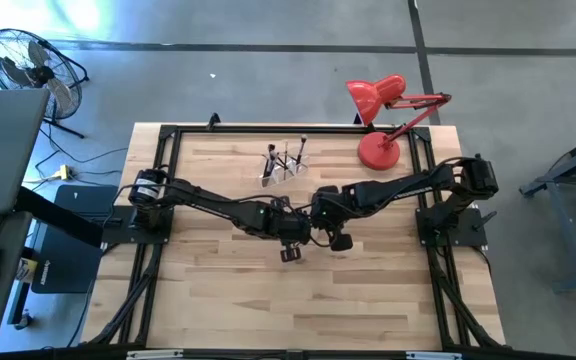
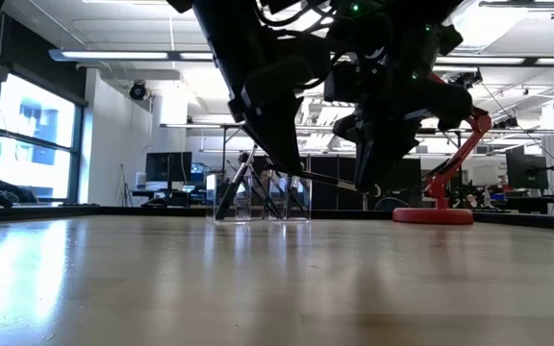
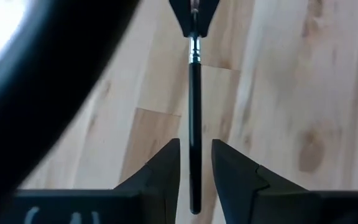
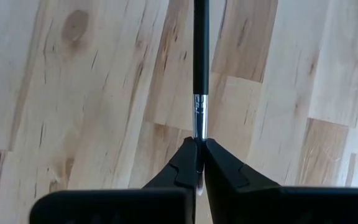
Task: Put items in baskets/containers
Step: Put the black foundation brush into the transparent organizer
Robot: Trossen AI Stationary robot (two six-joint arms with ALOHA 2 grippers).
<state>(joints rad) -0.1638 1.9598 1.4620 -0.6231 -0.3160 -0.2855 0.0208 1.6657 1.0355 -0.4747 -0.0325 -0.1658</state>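
So the two arms meet over the middle of the worktop [image 1: 218, 300] with one makeup brush [image 3: 194, 124] strung between them, held in the air. The right tool [image 4: 199, 163] is clamped tight on the bristle end, just past the silvery ferrule [image 4: 199, 115]. The left tool [image 3: 196, 163] straddles the dark handle at the other end, fingers a little apart on either side of it; whether they actually touch it can't be told. Looks like a handover mid-way.

Progress-wise: beyond both tools, toward the far edge, the clear plastic holder [image 1: 284, 168] already has several brushes standing in it, leaning at odd angles. No loose brushes show on the wood, so this one may well be the last, though the arms hide part of the worktop.

The surface is pale butcher-block wood. A red desk lamp [image 1: 380, 118] sits off past the right arm. Behind is an open lab with monitors and strip lights, and a floor fan [image 1: 30, 65] beside the table.
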